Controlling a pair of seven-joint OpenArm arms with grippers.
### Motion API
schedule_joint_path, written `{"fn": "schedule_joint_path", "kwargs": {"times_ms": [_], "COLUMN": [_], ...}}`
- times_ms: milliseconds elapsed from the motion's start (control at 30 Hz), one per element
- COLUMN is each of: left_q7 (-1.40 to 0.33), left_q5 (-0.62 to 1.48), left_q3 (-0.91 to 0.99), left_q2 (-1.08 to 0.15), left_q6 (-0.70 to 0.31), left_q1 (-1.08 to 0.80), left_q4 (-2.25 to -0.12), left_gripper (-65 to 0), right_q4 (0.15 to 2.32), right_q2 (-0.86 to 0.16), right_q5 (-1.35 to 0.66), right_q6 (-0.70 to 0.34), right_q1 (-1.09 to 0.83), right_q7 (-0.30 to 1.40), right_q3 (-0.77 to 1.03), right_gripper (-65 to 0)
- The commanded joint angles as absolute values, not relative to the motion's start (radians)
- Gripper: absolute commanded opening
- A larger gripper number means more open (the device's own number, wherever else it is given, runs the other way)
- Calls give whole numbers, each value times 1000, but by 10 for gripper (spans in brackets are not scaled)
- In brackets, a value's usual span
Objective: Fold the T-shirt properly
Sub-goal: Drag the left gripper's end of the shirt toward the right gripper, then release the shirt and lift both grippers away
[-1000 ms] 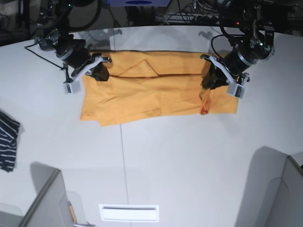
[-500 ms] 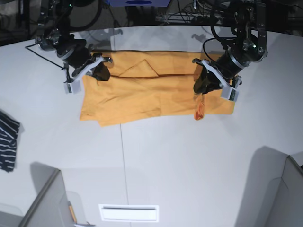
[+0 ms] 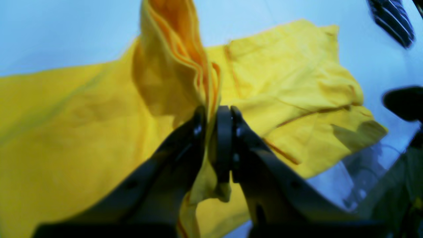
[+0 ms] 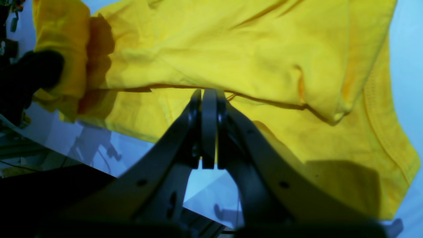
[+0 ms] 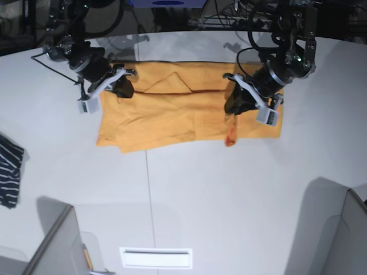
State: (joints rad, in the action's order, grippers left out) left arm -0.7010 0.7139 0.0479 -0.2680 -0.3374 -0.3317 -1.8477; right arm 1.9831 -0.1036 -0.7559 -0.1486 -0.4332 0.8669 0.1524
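L gripper (image 3: 213,114) clamped on lifted T-shirt (image 5: 172,114) fold; R gripper (image 4: 208,96) closed, empty, at shirt edge.

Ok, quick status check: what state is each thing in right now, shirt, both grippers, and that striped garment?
T-shirt: partly folded lengthwise, flat on the table, one end pinched up.
Left gripper: shut on a bunched fold of the T-shirt, lifting it above the rest.
Right gripper: shut, no cloth visible between its tips, at the T-shirt's far edge.
Striped garment: crumpled at the table's edge, apart from the T-shirt.
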Motion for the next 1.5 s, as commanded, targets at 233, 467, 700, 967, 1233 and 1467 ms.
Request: {"fn": "schedule_joint_path", "kwargs": {"times_ms": [233, 467, 700, 967, 1233, 1467], "left_q7": [-680, -680, -680, -680, -680, -680], "left_q5": [731, 731, 731, 734, 737, 739], "left_q3": [51, 51, 51, 51, -24, -182], "left_q2": [-272, -272, -272, -271, -243, -243], "left_q6": [-343, -343, -343, -343, -344, -344], "left_q1": [-321, -321, -321, -321, -303, -237], "left_q4": [-1863, -1863, -1863, -1863, -1862, -1868], "left_gripper": [-650, -650, -650, -566, -242, -217], "right_q4": [2002, 2002, 2003, 2003, 2003, 2003], "right_q2": [-108, -108, -108, -108, -108, -107], "right_q5": [-773, -773, -773, -774, -774, -774], "right_q6": [-151, -151, -151, -150, -150, -150], "right_q1": [-432, -432, -432, -432, -432, -426], "right_q7": [849, 849, 849, 849, 849, 848], "right_q3": [154, 154, 154, 154, 154, 159], "right_gripper": [-650, -650, -650, -650, -650, -650]}}
